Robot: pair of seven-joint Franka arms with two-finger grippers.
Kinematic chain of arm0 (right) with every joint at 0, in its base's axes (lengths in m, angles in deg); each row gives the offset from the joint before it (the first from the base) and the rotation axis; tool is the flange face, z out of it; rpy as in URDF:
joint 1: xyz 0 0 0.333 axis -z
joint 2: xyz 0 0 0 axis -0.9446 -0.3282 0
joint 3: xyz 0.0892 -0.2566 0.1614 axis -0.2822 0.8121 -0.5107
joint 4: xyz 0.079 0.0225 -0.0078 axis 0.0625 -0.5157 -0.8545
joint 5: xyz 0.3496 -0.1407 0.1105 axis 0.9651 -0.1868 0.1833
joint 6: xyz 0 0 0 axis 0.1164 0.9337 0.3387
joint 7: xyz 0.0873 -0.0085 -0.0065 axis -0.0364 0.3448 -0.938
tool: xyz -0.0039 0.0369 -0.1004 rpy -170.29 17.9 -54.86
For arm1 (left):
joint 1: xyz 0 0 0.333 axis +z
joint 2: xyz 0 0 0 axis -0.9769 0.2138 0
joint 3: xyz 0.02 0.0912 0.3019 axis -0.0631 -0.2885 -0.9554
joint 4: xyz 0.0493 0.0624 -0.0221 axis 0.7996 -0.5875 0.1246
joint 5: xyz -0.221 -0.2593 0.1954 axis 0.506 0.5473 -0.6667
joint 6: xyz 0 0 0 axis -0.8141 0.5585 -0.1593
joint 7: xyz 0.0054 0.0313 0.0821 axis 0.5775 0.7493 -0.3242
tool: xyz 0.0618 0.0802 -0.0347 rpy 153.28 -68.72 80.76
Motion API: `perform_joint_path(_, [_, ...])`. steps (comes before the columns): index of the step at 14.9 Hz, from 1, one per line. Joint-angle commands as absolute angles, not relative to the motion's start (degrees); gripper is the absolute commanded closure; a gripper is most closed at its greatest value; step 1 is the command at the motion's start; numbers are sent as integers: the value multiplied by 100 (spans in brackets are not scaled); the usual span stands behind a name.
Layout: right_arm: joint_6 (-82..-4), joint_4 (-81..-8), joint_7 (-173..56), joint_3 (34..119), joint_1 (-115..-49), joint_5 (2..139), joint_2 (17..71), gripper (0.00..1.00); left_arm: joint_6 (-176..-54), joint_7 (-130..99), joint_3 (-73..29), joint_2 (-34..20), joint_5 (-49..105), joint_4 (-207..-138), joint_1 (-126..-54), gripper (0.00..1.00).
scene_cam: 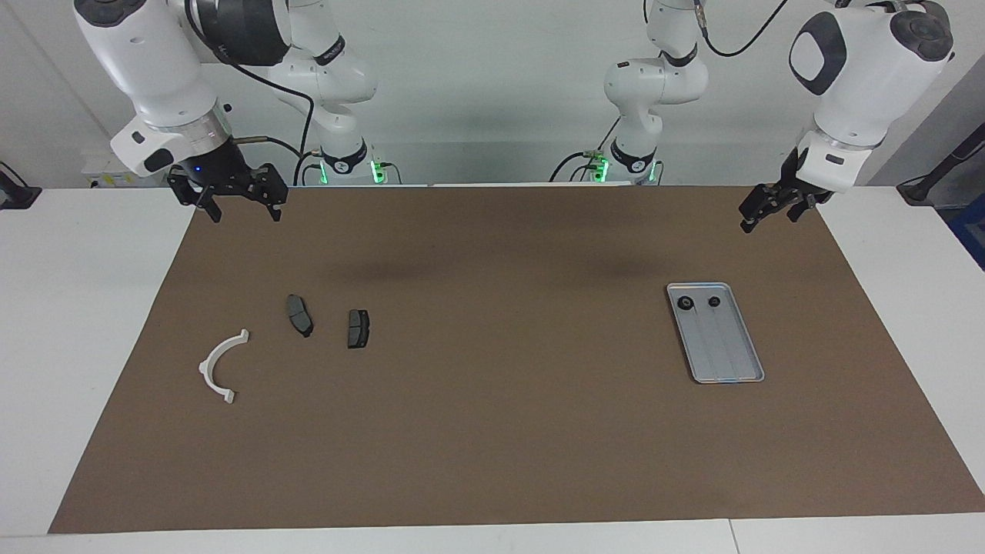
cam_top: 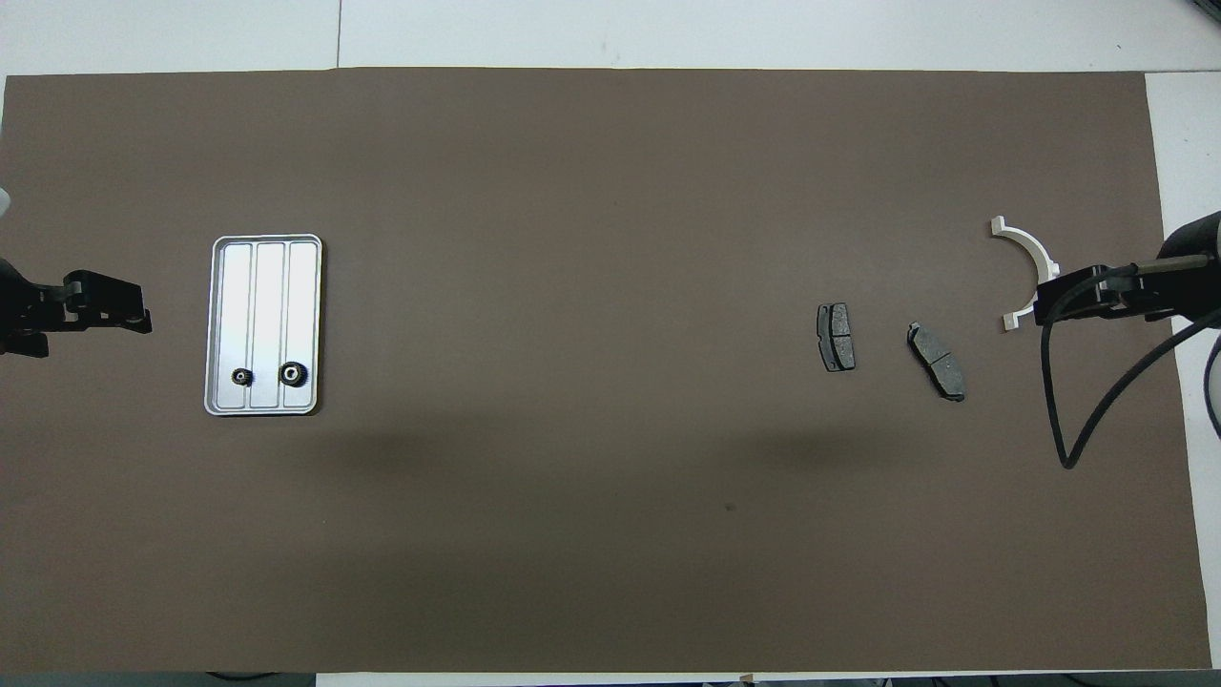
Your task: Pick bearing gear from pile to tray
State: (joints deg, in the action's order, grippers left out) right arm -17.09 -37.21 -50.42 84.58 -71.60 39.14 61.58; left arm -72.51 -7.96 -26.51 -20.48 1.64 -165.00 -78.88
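The silver tray (scene_cam: 727, 346) (cam_top: 267, 286) lies on the brown mat toward the left arm's end. Two small black bearing gears (scene_cam: 683, 305) (cam_top: 292, 373) sit in its end nearer the robots. The pile lies toward the right arm's end: a white half-ring bracket (scene_cam: 221, 365) (cam_top: 1025, 250) and two dark brake pads (scene_cam: 299, 315) (cam_top: 837, 337). My left gripper (scene_cam: 762, 218) (cam_top: 91, 324) hangs open and empty in the air, beside the tray, over the mat's edge. My right gripper (scene_cam: 245, 214) (cam_top: 1087, 294) waits open and empty, high over the mat's side edge by the pile.
The brown mat (scene_cam: 492, 431) covers most of the white table (scene_cam: 69, 346). A black cable (cam_top: 1078, 420) loops down from the right arm. From above, the raised right gripper overlaps one end of the white bracket.
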Motion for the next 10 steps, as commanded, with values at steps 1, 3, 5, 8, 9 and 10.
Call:
perform_joint_path(1, [-1752,-3830,-5060,8446,-7102,4022,6263,0,-7346,-496,-2556,-1981,26,-16452,-7818,0])
perform_joint_path(3, [-1752,-3830,-5069,8446,-7093,4022,6263,0,-7416,-285,-2556,-1981,52,-16347,-7809,0])
perform_joint_path(5, [-1752,-3839,-5069,8446,-7093,4022,6263,0,-7364,-284,-2556,-1981,61,-16311,-7809,0])
perform_joint_path(8, [-1752,-3839,-5069,8446,-7093,4022,6263,0,-7346,-284,-2547,-1981,70,-16294,-7809,0])
perform_joint_path(9, [-1752,-3839,-5061,8446,-7093,4022,6263,0,-7346,-284,-2547,-1981,70,-16294,-7809,0])
perform_joint_path(10, [-1752,-3839,-5060,8446,-7093,4022,6263,0,-7346,-284,-2547,-1990,70,-16294,-7809,0])
